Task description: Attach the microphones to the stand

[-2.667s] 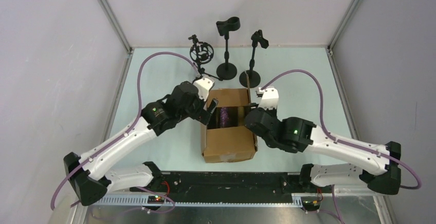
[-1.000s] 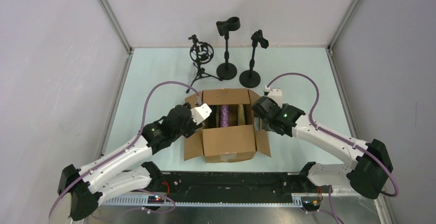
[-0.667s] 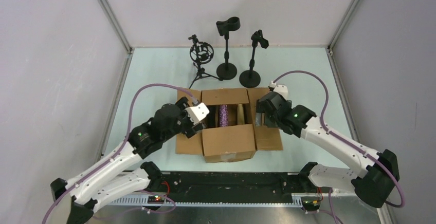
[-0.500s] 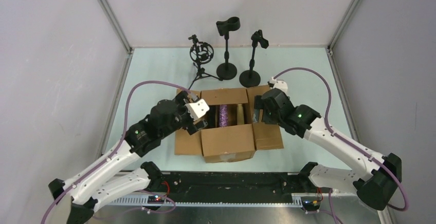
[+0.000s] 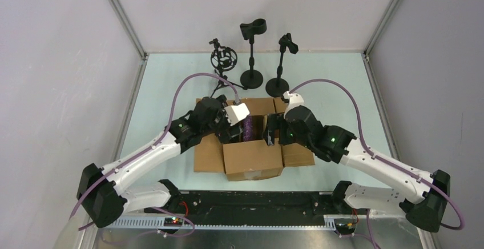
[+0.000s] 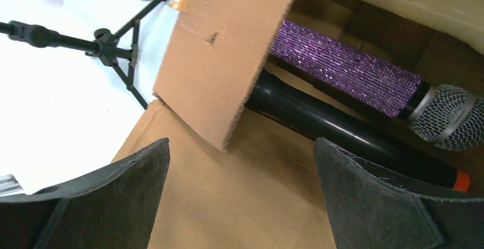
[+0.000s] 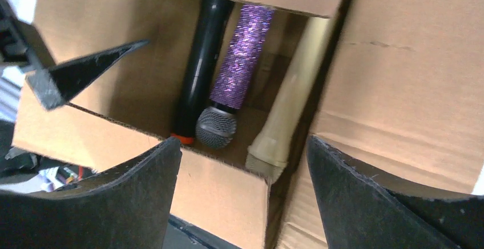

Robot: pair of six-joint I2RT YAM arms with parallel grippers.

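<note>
The pale green table (image 5: 171,89) carries an open cardboard box (image 5: 254,160), and everything else is placed from that box. Its side flaps are folded outward to the box's left and right. The left arm reaches over the box's left flap, and the left gripper (image 6: 241,143) hangs above the left part of the opening with its fingers spread wide and nothing between them. The right arm comes in over the box's right flap; the right gripper (image 7: 242,140) hovers above the opening, its fingers also wide apart and holding nothing. Just beyond the box's far wall stand three black stands: a tripod with a round shock mount (image 5: 222,60) behind the far left corner, a tall clip stand on a round base (image 5: 252,55) behind the middle, and a second clip stand (image 5: 279,66) behind the far right part. The three microphones lie side by side on the box's floor, the purple and cream-beige ones' heads and the black one's orange end toward its near wall. The cream-beige microphone (image 7: 291,95) is nearest the box's right wall, the purple glitter microphone (image 7: 237,60) with its silver mesh head lies in the middle, and the black microphone (image 7: 200,66) with its orange end is nearest the left wall.
</note>
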